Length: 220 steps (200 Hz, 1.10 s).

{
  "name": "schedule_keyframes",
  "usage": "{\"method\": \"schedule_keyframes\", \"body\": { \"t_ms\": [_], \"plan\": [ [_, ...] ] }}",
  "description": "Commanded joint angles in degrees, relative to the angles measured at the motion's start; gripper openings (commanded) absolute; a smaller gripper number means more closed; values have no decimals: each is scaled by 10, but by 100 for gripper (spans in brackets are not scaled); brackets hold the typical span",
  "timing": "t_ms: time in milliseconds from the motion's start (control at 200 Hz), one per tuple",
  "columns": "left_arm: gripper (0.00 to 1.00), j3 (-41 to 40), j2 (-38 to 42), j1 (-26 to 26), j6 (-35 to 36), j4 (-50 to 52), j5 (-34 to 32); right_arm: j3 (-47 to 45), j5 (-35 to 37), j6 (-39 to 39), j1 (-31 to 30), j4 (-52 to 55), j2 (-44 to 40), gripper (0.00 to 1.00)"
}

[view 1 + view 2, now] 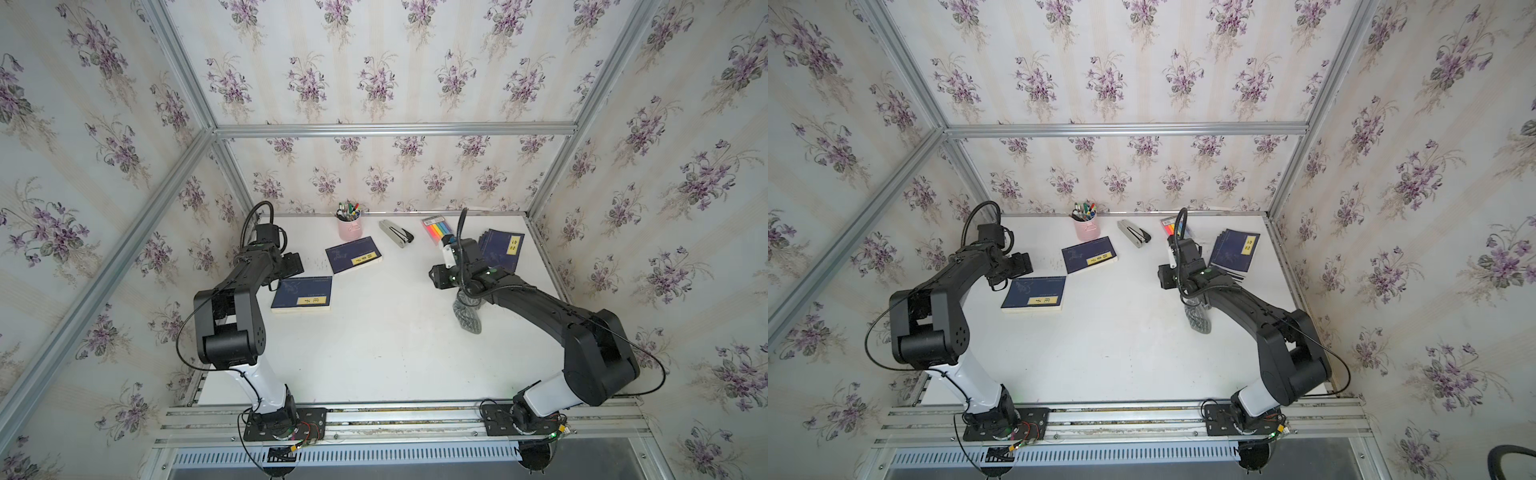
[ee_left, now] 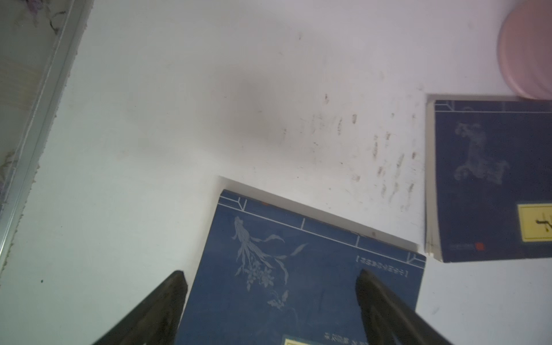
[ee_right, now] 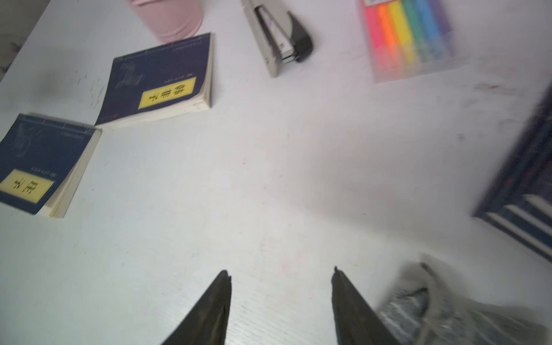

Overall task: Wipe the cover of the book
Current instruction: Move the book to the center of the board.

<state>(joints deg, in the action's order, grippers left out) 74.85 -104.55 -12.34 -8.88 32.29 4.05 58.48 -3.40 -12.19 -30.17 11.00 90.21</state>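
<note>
A dark blue book [image 1: 302, 294] with a yellow title label lies flat at the left of the white table [image 1: 390, 357]. My left gripper [image 2: 270, 273] stands open just over the book's [image 2: 298, 283] far left corner; one finger is above the cover and one is off its edge, and nothing is held. A grey patterned cloth [image 1: 467, 313] lies crumpled at the right, partly under my right arm. My right gripper [image 3: 280, 270] is open over bare table. The cloth [image 3: 448, 313] lies just outside one finger, not between them.
A second blue book [image 1: 354, 254] lies behind the first. A stack of blue books [image 1: 500, 248] sits at the back right. Along the back stand a pink pen cup [image 1: 348, 228], a stapler [image 1: 397, 235] and a pack of highlighters [image 1: 436, 228].
</note>
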Motion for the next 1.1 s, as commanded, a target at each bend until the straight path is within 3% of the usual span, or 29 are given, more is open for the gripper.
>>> {"method": "schedule_keyframes", "body": {
  "t_ms": [0, 160, 375, 794, 1094],
  "plan": [
    [90, 12, -18, -15, 9, 40, 13, 2, -36, -18, -49, -52, 34, 55],
    [90, 22, -36, -25, 10, 59, 36, 19, -73, -29, -88, -81, 79, 55],
    [89, 15, -48, -23, 10, 67, 97, 54, -102, -37, -91, -93, 126, 55],
    [89, -4, -21, -22, 0, 55, -7, 79, -127, -36, -91, -98, 168, 54],
    [88, 19, -59, -9, 10, 79, 35, 123, -171, -51, -91, -111, 212, 54]
  ]
}}
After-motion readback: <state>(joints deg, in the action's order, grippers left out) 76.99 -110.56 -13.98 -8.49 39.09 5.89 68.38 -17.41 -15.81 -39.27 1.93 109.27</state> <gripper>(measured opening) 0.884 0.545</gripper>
